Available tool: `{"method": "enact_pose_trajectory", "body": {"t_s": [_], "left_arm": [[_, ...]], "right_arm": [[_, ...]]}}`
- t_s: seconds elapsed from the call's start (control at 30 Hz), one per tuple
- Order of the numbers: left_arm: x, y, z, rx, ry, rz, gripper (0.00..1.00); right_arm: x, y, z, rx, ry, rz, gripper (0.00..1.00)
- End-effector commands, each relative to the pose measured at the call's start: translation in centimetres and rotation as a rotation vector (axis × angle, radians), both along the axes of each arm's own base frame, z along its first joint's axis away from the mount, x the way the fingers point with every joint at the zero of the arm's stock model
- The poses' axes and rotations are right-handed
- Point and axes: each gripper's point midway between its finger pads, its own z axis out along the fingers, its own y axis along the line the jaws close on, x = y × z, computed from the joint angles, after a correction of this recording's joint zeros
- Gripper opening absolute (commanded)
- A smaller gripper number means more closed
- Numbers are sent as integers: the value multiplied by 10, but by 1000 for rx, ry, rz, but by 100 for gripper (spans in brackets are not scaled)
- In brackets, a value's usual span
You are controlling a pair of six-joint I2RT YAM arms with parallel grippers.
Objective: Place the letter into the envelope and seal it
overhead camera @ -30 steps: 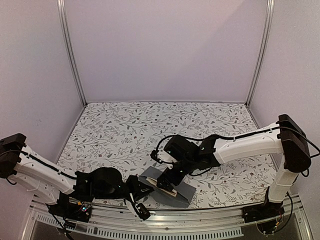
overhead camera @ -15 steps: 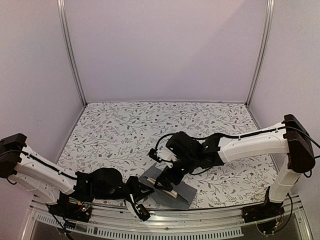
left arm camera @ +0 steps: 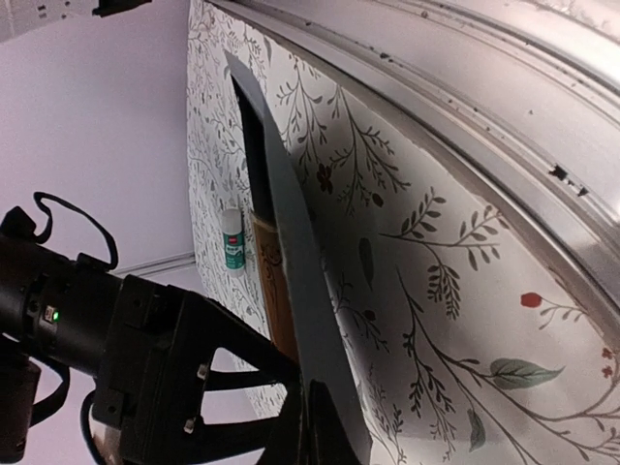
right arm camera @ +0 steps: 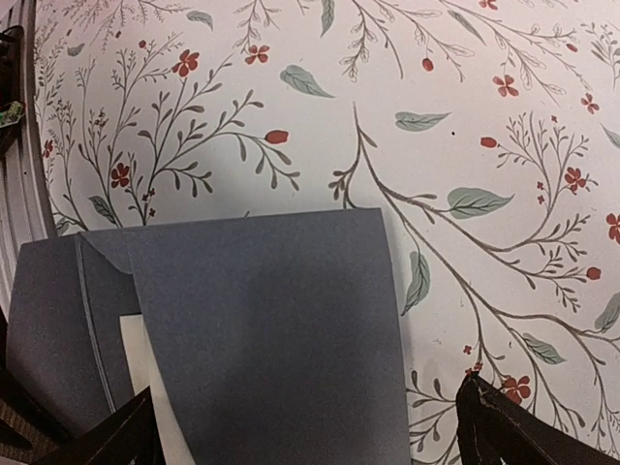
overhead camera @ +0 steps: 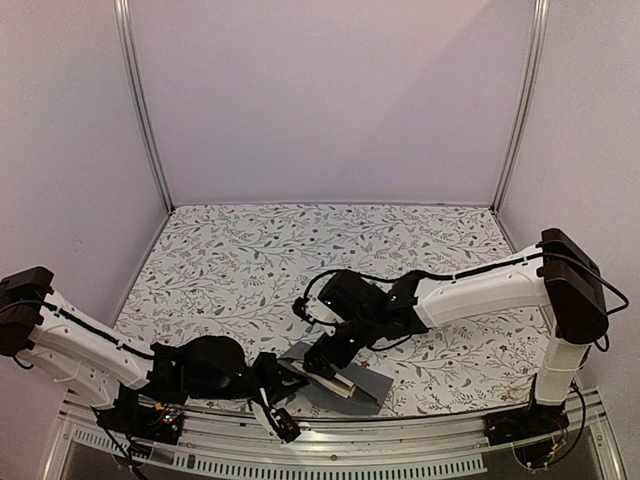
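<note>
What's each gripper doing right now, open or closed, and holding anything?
Left gripper: closed, pinching the edge of the envelope.
Right gripper: open, empty, above the envelope.

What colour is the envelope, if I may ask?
Slate grey; the envelope shows best in the right wrist view.

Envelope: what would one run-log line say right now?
left gripper: shut on envelope edge | right gripper: open above envelope | letter: partly inside

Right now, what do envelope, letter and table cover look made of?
The envelope: matte slate-grey paper, faint grain, crisp edges. The letter: cream paper, probably; only a strip shows. The cover: smooth floral-printed sheet, cloth or vinyl, unclear.
</note>
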Motion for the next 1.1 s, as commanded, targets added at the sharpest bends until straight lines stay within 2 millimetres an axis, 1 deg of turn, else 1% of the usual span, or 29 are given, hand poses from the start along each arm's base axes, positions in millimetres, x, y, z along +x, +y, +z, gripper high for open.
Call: {"method": "enact_pose_trajectory", "body": {"t_s": [0.0, 0.07, 0.2, 0.27, 0.37, 0.43, 0.5, 0.57, 0.6, 0.63, 0.7, 0.77, 0.87, 0.9, 0.93, 0.97, 1.03, 1.07], "left_arm": [[-4, -3, 4, -22, 0, -7, 0], [-5, -3, 4, -23, -1, -11, 0], [-6, -2, 5, -25, -2, -10, 0], [-6, -2, 4, -24, -2, -9, 0], [-5, -2, 5, -25, -1, -8, 0], [-5, -3, 5, -26, 4, -6, 0], [-4, -3, 5, -28, 6, 1, 0], [-1, -3, 7, -31, 6, 2, 0], [1, -3, 8, -34, 9, 5, 0], [2, -3, 8, -33, 15, 3, 0], [6, -4, 8, -32, 33, 7, 0], [11, -4, 9, -32, 41, 17, 0], [23, -5, 11, -36, 37, 55, 0], [29, -5, 12, -37, 35, 78, 32], [36, -4, 13, -32, 33, 103, 91], [41, -3, 12, -20, 31, 118, 98], [47, -2, 14, -15, 45, 141, 100], [47, -2, 16, -18, 56, 142, 100]], "right_arm": [[11, -6, -3, -29, -14, -44, 99], [16, -10, -3, -33, -19, -67, 99], [24, -19, -12, -58, -3, -108, 99], [24, -21, -15, -67, 5, -115, 99], [23, -20, -13, -60, 12, -111, 99], [15, -13, -6, -21, 44, -68, 99], [0, -6, 6, 32, 74, -1, 99], [-11, -1, 30, 100, 70, 45, 99], [-13, -2, 38, 118, 66, 50, 99], [-13, -5, 50, 145, 52, 44, 99], [-8, -12, 64, 171, 13, 11, 99], [-3, -20, 74, 187, -17, -33, 99], [5, -29, 83, 208, -52, -96, 99], [7, -32, 84, 213, -59, -111, 99], [9, -34, 86, 221, -70, -125, 99], [12, -36, 89, 230, -76, -143, 99], [21, -42, 91, 230, -104, -182, 99], [27, -45, 91, 222, -121, -208, 99]]}}
